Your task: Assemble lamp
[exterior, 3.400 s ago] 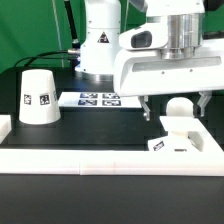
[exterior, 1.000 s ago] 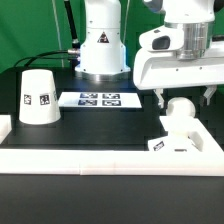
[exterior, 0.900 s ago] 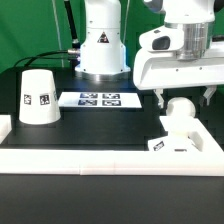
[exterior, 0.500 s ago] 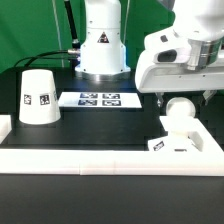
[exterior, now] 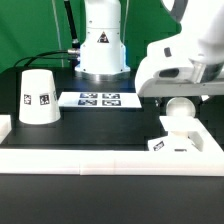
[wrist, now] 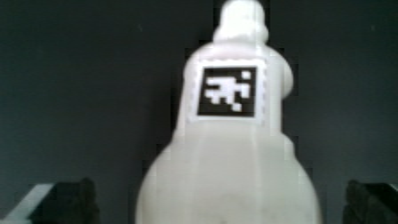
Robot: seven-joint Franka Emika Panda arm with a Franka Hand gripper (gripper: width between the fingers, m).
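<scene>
The arm (exterior: pixel 100 45) stands as a white column at the back, and its upper links reach to the exterior view's right. There the gripper (exterior: pixel 182 97) points downward with its body canted (higher on that right side). Its jaws stand wide apart, dark fingertips (wrist: pixel 71 200) at both edges of the wrist view

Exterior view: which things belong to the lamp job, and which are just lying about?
Lamp job: shade; bulb; base.
Lying about: marker board; white rail along the table's near edge.
</scene>
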